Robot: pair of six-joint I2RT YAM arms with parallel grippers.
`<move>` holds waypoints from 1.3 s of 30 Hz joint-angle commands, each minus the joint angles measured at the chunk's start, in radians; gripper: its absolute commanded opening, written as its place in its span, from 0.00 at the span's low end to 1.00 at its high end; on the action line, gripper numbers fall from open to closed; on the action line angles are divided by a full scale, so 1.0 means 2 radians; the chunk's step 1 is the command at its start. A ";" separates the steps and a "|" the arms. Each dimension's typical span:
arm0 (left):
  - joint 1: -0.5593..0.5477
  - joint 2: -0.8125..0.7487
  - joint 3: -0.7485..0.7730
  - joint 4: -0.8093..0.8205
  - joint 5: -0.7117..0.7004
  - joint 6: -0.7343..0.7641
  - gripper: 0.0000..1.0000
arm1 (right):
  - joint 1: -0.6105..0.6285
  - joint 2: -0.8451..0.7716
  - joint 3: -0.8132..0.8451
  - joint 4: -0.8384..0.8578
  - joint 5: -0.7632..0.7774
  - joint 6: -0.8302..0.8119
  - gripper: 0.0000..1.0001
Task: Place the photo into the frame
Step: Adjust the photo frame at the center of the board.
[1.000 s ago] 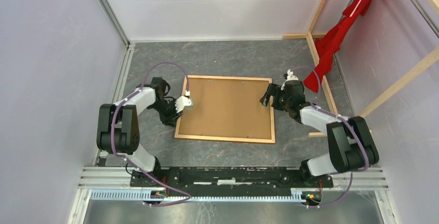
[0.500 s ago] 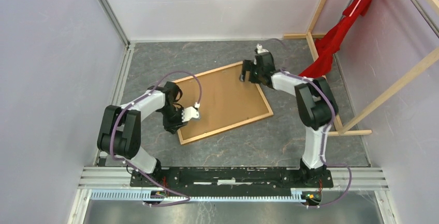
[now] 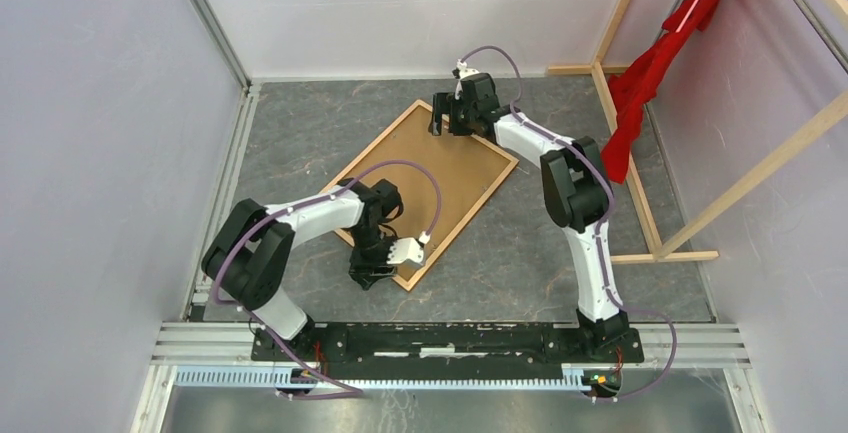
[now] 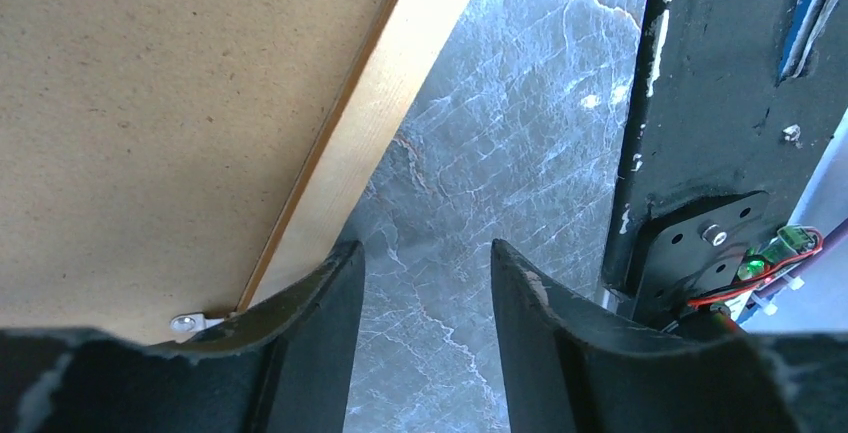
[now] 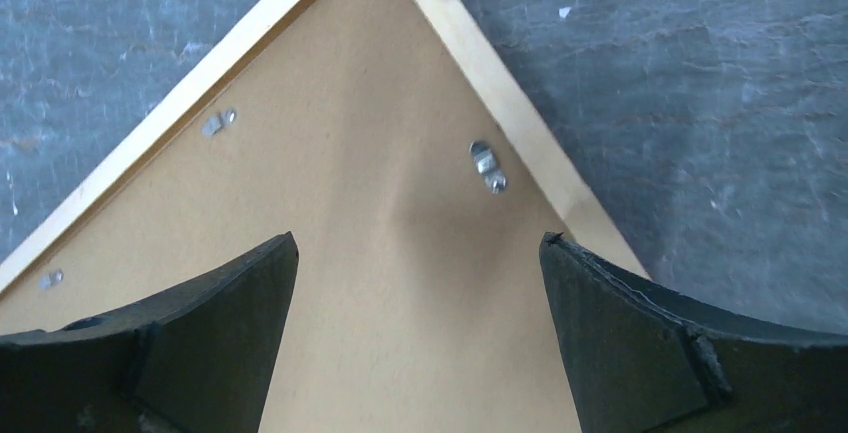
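Note:
The frame [image 3: 465,223] of thin orange-brown wood lies face down and diagonal on the grey floor, its brown backing board [image 3: 420,178] up. The photo is hidden. My left gripper [image 3: 372,275] is open at the frame's near corner; in the left wrist view the gripper [image 4: 425,263] is over bare floor, with the frame's edge [image 4: 400,63] just beside its left finger. My right gripper [image 3: 440,123] is open over the far corner; in the right wrist view the gripper [image 5: 418,253] spans the backing board [image 5: 400,303], holding nothing.
Small metal clips [image 5: 487,166] hold the board in the frame's rim [image 5: 500,103]. Pale wooden beams [image 3: 620,133] with a red cloth [image 3: 650,73] stand at the right. Walls close in the left and back. The black base rail [image 4: 700,153] lies near the left gripper.
The frame has turned counter-clockwise from level to diagonal. My right gripper swung to the far side with its corner; my left gripper swung toward the near edge.

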 commanded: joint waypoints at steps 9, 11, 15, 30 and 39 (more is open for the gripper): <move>0.189 -0.037 0.153 -0.033 0.029 0.069 0.60 | -0.035 -0.244 -0.178 -0.026 0.076 0.002 0.98; 0.241 0.003 0.202 -0.008 0.027 0.051 0.56 | -0.035 -0.298 -0.248 -0.009 0.072 0.018 0.98; 0.310 0.081 0.283 0.071 0.014 -0.029 0.51 | -0.034 -0.391 -0.386 0.026 0.032 0.043 0.98; 0.345 0.184 0.276 0.190 -0.017 -0.121 0.37 | -0.027 -0.564 -0.648 0.103 -0.049 0.100 0.98; 0.294 0.164 0.201 0.150 -0.010 -0.076 0.36 | -0.028 -0.528 -0.655 0.132 -0.073 0.108 0.98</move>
